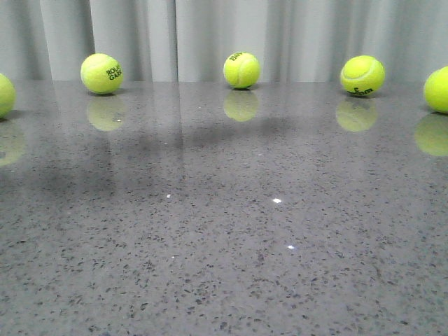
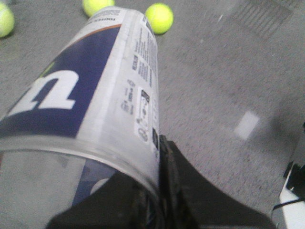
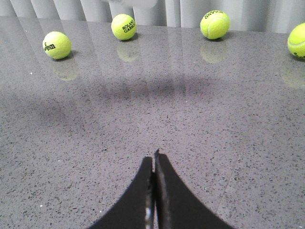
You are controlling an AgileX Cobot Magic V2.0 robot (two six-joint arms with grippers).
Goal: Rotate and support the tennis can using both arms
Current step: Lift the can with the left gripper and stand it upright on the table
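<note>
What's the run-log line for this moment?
left gripper: shut on tennis can | right gripper: shut, empty | balls: on table

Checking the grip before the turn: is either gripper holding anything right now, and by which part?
The left gripper holds the tennis can at its clear end. The right gripper is shut on nothing.

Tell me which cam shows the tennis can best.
Left wrist view: the tennis can fills the frame, navy label readable, with the left gripper shut on its rim. Front view shows none of it, only tennis balls on the table; right wrist view shows just a blurred bit of it at the top edge.
</note>
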